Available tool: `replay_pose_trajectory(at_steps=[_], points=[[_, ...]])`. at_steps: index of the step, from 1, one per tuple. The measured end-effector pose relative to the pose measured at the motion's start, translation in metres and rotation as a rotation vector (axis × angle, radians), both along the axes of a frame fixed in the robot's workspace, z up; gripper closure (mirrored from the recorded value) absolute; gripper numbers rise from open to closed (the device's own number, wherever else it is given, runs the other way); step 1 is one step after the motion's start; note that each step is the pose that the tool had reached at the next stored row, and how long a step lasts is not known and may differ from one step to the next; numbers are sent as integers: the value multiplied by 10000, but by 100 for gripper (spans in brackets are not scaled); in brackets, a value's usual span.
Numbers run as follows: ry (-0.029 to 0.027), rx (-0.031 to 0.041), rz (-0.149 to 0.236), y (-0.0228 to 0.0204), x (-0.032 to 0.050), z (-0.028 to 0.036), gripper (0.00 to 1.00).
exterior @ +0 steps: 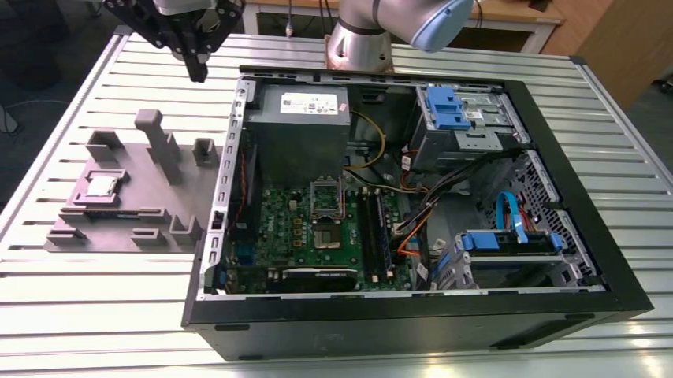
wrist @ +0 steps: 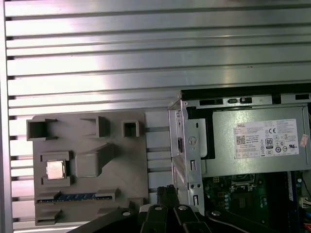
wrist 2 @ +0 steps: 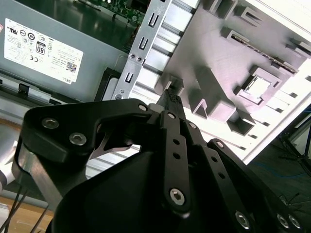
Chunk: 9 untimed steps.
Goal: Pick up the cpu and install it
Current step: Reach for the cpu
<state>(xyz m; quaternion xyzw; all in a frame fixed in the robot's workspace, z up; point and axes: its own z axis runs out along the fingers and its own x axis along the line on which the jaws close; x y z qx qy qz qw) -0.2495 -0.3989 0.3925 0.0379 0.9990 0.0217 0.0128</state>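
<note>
While hanging above the worktop's [exterior: 94, 307] far edge, just outside a far corner of the open case [exterior: 421, 315], carries nothing in the gripper [exterior: 197, 75]; fingers seemingly pressed together, tips pointing down, clamped on nothing.

Early in the task: no pick-up done, no install done. Cpu [exterior: 103, 185] lying flat in a square recess of the grey fixture plate [exterior: 158, 197], beside the case and toward the worktop's edge on the exterior view's left, well apart from the gripper. Socket frame [exterior: 324, 195] on the motherboard [exterior: 279, 236] apparently flipped open, no silvery chip seated there as far as can be made out.

Materials and shapes:
- cpu: small flat square, silvery metal top, thin pale rim
- fixture plate: matt grey, probably plastic, blocky posts, slots and pockets
- worktop: ribbed aluminium slats, glossy with glare
- case: black shell, bare steel inner frame, green board inside, grey box [exterior: 298, 130] with white label at the far end
- gripper: black angular linkage bars, visible bolt heads
</note>
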Motion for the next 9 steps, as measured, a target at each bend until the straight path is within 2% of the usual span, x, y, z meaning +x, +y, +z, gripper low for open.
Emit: replay_pose_trajectory(at_steps=[9], points=[[0,0,0,0,-17,0,89]])
